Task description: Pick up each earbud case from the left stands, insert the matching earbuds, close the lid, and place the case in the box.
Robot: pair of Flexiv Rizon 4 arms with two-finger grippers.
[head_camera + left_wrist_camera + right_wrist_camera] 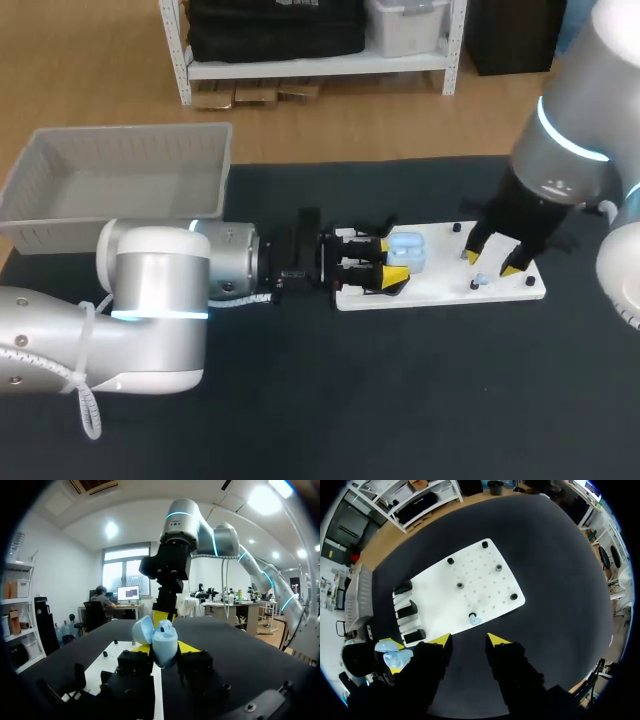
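Observation:
My left gripper (385,266) is shut on a light blue earbud case (405,251) over the left end of the white board (440,285). In the left wrist view the earbud case (163,644) sits between the yellow tips of the left gripper (165,650), its lid (142,630) swung open. A small light blue earbud (480,281) sits on a peg of the board. My right gripper (492,264) hangs open just above that earbud (474,619). The right gripper (468,641) holds nothing, and the white board (485,580) lies below it.
A grey basket (60,150) stands at the table's back left. Black stands (407,611) line the board's left end, and several small black pegs (460,585) dot its right half. The dark table (400,400) lies bare in front of the board.

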